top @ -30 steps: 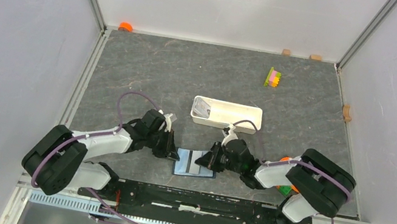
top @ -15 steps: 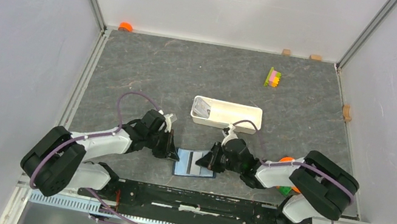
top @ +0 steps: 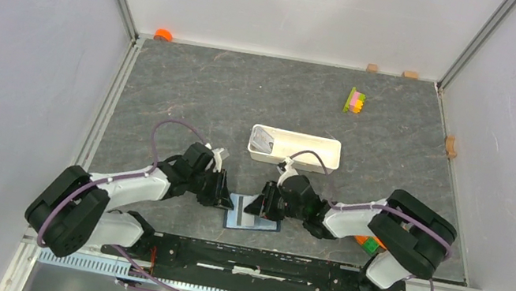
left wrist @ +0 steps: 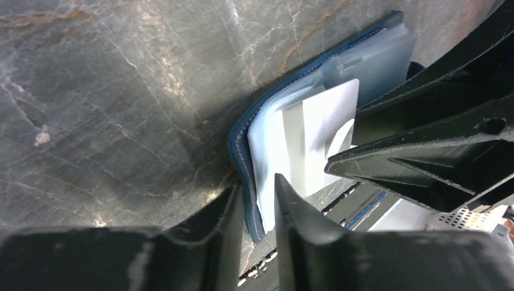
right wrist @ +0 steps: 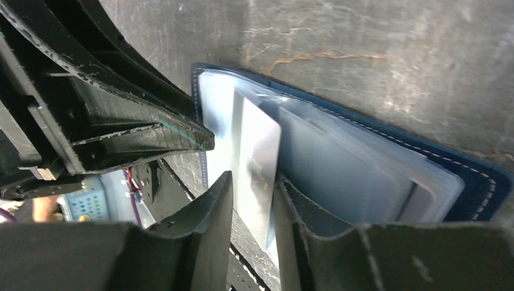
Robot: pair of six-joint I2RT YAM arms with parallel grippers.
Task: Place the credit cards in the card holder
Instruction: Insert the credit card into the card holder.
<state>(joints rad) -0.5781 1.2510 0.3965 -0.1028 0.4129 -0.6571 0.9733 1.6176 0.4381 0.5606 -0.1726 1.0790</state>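
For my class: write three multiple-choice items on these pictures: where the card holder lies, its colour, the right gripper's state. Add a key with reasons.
1. The card holder lies: A against the back wall; B between the left gripper and the right gripper; C in the far right corner.
2. Its outer cover is: A dark blue; B red; C yellow.
3. The right gripper's jaws are: A wide open; B shut on nothing; C partly open.
Key: B, the top view shows it between both grippers; A, both wrist views show a blue stitched rim; C, the right wrist view shows a gap between the jaws.
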